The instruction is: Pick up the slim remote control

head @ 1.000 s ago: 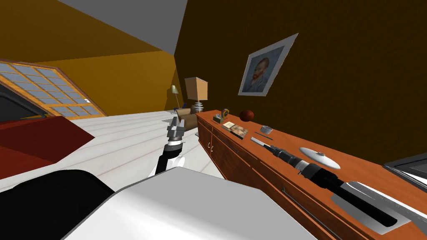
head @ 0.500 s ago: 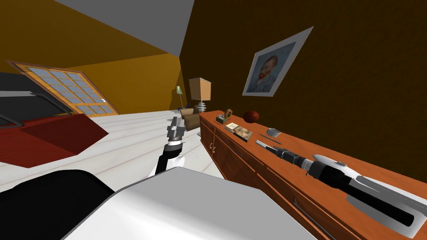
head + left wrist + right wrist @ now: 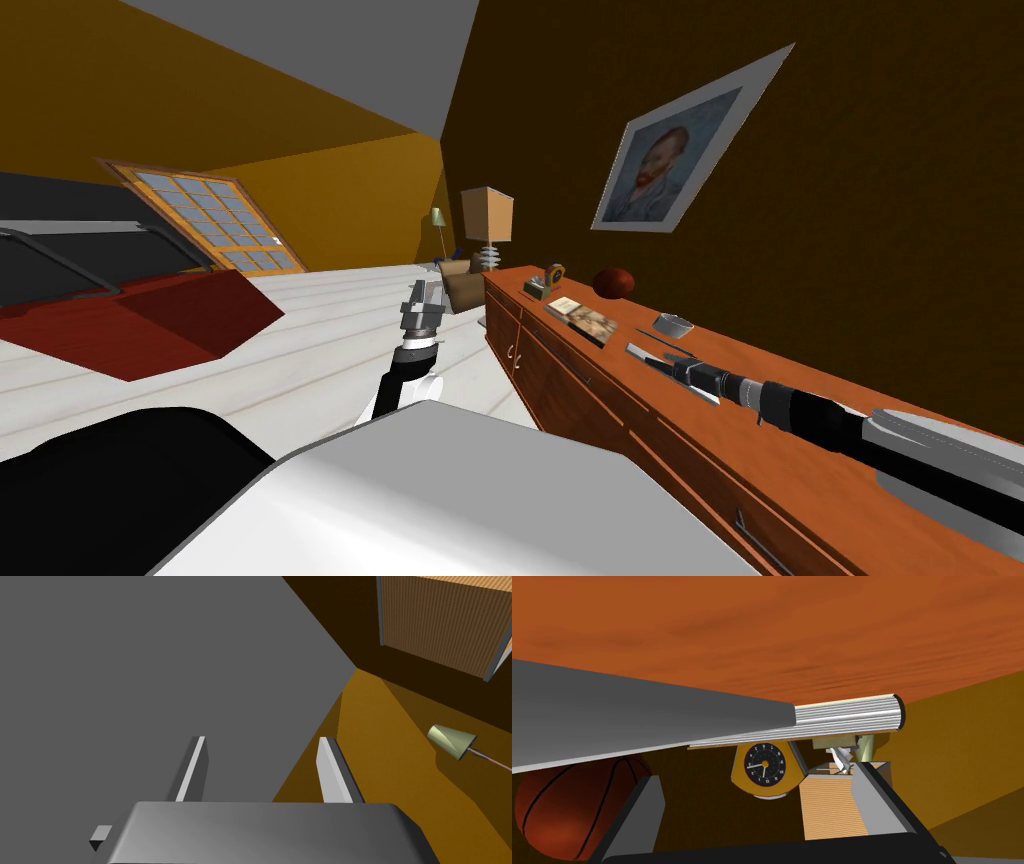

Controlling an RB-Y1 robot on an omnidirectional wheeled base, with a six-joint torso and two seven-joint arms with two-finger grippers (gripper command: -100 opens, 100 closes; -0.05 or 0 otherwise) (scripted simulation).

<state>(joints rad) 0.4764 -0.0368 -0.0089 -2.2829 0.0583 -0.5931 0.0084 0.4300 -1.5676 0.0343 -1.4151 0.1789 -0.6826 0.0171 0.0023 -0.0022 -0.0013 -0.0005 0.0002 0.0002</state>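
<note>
Right gripper [image 3: 756, 773]: released, fingers spread, held low over the wooden sideboard top [image 3: 762, 626]. The slim grey remote [image 3: 637, 711] lies flat on that top, just ahead of the fingertips; whether they touch it cannot be told. Past its far end lies a book [image 3: 847, 716]. Farther ahead stands a small clock [image 3: 764, 765], with a basketball [image 3: 572, 811] off to the wall side. Left gripper [image 3: 262, 739]: released, raised over the floor.

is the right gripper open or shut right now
Open. In the right wrist view the right gripper has its fingers wide apart, with nothing pressed between them; a clock shows through the gap.
</note>
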